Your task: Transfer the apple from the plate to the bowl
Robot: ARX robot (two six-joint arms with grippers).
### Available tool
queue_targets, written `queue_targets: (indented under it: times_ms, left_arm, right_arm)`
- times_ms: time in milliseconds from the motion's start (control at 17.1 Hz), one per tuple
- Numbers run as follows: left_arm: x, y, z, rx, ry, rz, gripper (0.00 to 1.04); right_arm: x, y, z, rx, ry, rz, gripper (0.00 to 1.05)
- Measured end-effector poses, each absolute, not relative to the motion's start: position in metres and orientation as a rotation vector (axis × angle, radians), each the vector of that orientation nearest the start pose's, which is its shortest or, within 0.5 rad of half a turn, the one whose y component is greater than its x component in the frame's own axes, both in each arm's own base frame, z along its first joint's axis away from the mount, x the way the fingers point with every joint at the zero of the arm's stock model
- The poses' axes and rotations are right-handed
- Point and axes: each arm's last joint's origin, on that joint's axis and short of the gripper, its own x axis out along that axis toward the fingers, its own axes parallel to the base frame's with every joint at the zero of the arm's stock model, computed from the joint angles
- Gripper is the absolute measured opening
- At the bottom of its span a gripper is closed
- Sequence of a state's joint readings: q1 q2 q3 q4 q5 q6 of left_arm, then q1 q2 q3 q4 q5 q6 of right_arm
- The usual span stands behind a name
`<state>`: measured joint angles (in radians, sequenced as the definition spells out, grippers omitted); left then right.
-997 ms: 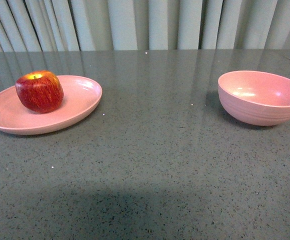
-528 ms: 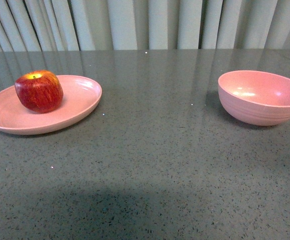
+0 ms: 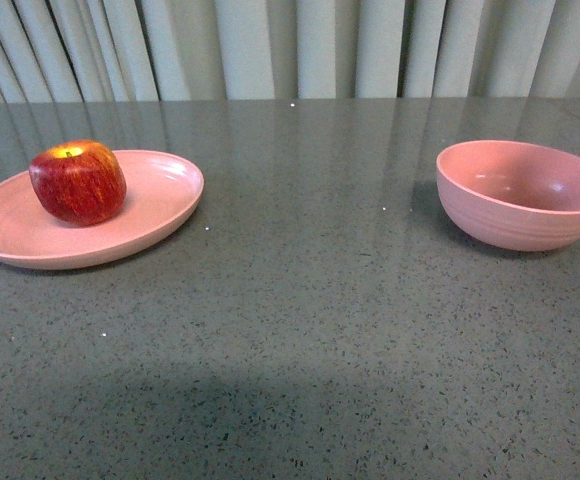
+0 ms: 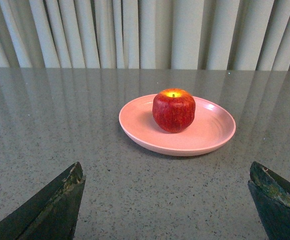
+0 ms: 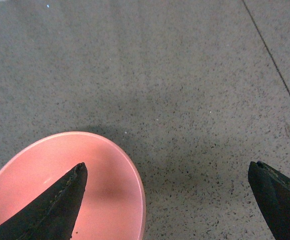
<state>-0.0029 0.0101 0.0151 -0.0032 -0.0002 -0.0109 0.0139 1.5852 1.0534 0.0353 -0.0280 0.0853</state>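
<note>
A red apple [image 3: 78,182] sits on the shallow pink plate [image 3: 10,232] at the left of a grey speckled table [image 3: 300,300], well apart from the deep pink bowl [image 3: 525,195] at right. The left gripper [image 4: 165,167], jaws spread wide and holding nothing, faces the apple (stem hollow up). The right gripper [image 5: 167,166], likewise spread, hangs above the bowl's rim.

The apple [image 3: 78,182] sits on the plate [image 3: 160,205] at left, the bowl [image 3: 523,195] well apart at right.
</note>
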Motion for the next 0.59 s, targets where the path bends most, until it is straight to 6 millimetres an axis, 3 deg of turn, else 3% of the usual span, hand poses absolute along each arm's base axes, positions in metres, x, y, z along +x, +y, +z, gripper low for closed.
queue_targets:
  times_ms: [176,586]
  left_arm:
    - [0.097,0.0,0.168,-0.011,-0.002,-0.003,0.98]
    - [0.097,0.0,0.168,-0.011,-0.002,-0.003,0.98]
  right_arm:
    - [0.367,0.011,0.229,0.07,0.586,0.001,0.98]
    - [0.383,0.016,0.191,0.067,0.705,-0.02,0.98]
